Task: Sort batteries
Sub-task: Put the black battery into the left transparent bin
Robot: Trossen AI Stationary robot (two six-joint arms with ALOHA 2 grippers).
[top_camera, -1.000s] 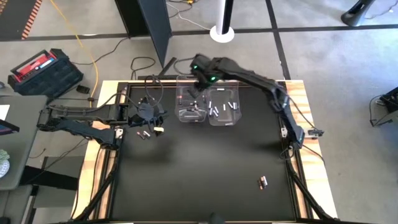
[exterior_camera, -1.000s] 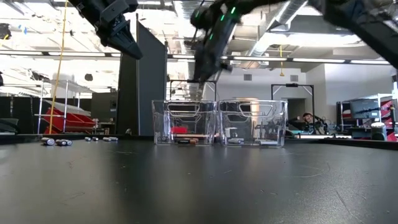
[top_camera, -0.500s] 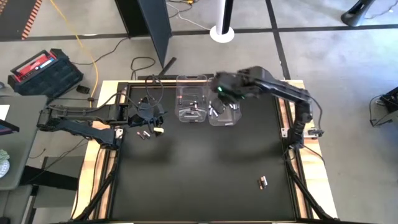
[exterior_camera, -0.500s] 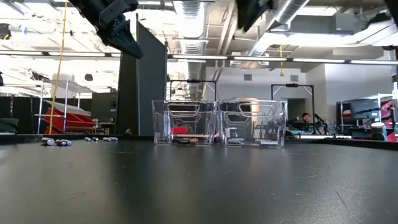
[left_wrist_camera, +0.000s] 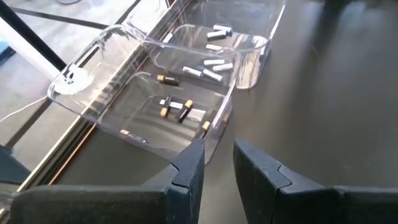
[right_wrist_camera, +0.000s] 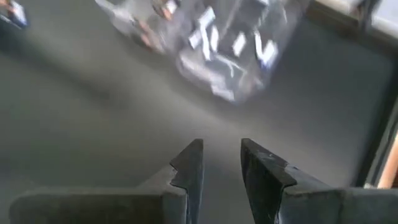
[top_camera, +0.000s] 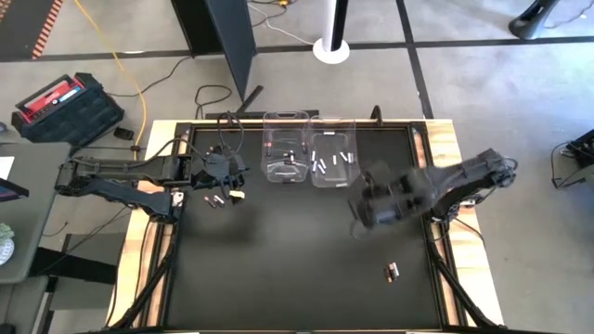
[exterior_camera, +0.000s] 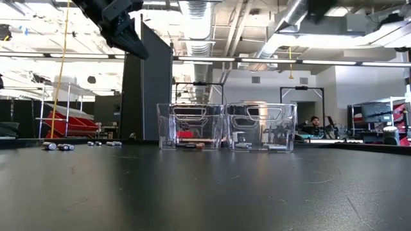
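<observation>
Two clear bins stand side by side at the table's far middle. The left bin (top_camera: 286, 160) holds dark, copper-ended batteries (left_wrist_camera: 176, 110). The right bin (top_camera: 334, 160) holds white batteries (left_wrist_camera: 210, 63). A few loose batteries (top_camera: 215, 199) lie on the black mat at the left, and two more (top_camera: 392, 271) lie near the right front. My left gripper (left_wrist_camera: 219, 160) hovers open and empty, left of the bins, above the loose batteries. My right gripper (right_wrist_camera: 221, 163), blurred in the high view (top_camera: 364, 209), hangs open and empty over the mat, nearer than the right bin.
The table's wooden frame (top_camera: 445, 139) borders the black mat (top_camera: 297, 250). A red and black case (top_camera: 65, 104) and cables lie on the floor beyond the left far corner. In the low view the left gripper (exterior_camera: 125, 32) hangs high to the left of the bins (exterior_camera: 226, 126).
My right gripper has swung quickly from above the left bin toward the table's right and near edges, rolling its wrist as it went. It now hangs over the open mat in front of the right bin. The left arm has kept still.
</observation>
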